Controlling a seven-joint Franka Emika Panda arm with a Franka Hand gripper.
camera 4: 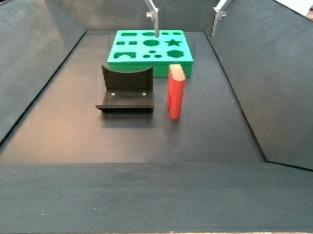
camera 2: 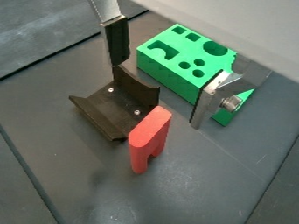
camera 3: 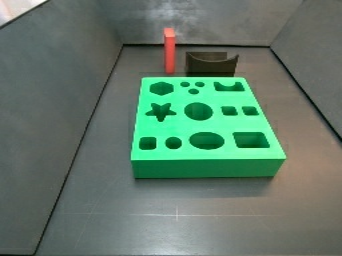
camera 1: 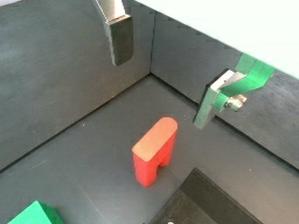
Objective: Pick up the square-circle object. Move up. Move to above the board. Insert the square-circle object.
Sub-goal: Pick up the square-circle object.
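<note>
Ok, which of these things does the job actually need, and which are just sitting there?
Needed:
red peg, standing on the floor, not held
green board
claw, open, above the peg

Just sitting there:
dark fixture, beside the peg

Tool (camera 2: 163, 79): 2 flat silver fingers, dark pads

Dark grey floor (camera 4: 134, 151) is lying between matte grey walls (camera 4: 263, 73); its edges meet the walls directly.
</note>
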